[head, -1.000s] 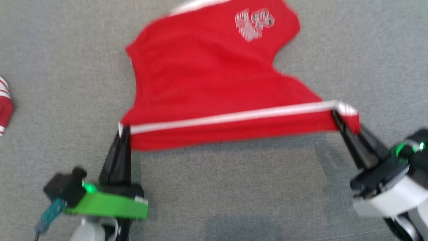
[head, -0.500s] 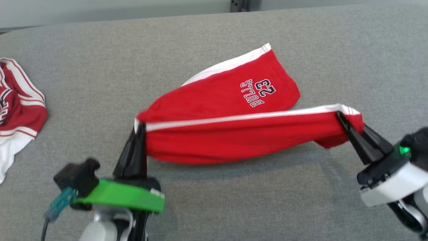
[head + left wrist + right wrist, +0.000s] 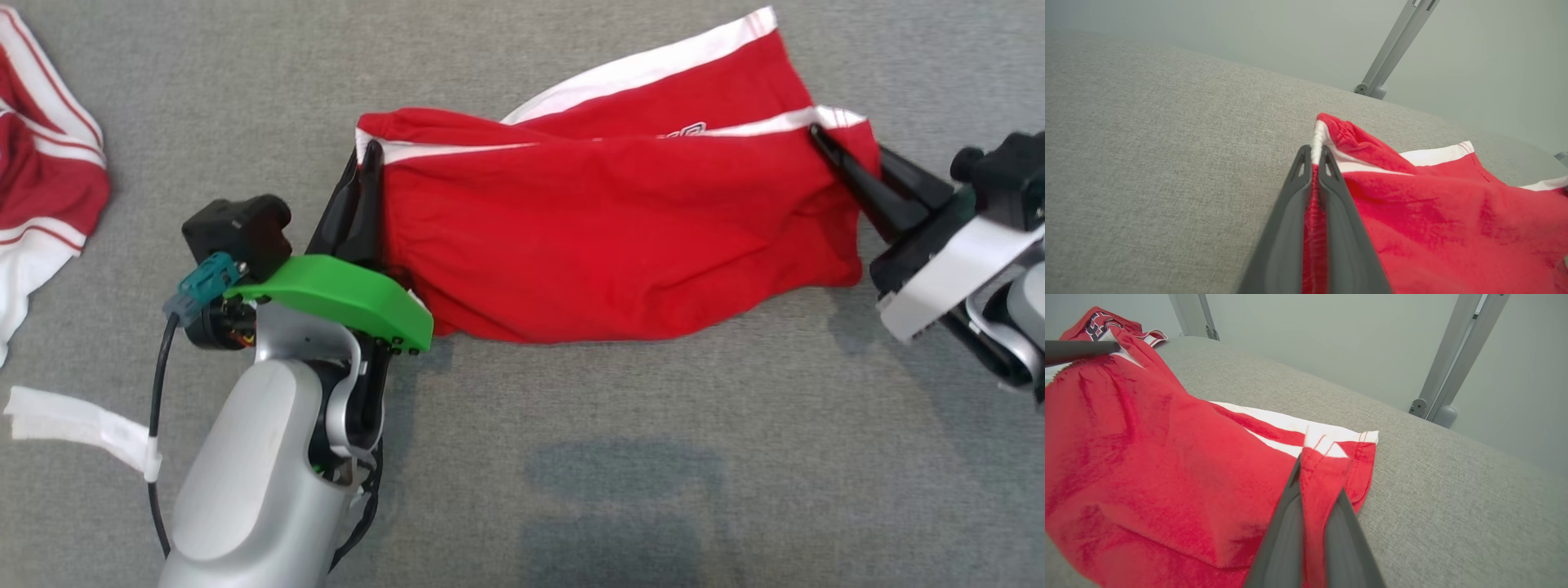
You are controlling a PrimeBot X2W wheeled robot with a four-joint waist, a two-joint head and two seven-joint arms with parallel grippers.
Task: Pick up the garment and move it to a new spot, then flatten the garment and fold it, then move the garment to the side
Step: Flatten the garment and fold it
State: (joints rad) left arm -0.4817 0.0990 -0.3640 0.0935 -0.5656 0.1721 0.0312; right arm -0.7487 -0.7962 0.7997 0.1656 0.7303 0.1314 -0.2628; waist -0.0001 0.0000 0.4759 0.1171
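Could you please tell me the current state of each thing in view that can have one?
Shorts: folded over on itself, rumpled, pinched at both ends.
Left gripper: shut on shorts.
Right gripper: shut on shorts.
Jersey: crumpled, lying loose, untouched.

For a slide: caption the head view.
The left gripper and right gripper each pinch a corner of the red shorts, stretched over the gray surface.

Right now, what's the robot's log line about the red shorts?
step: folding | left gripper: shut on red shorts | right gripper: shut on red shorts | red shorts: stretched between grippers, draped on grey surface
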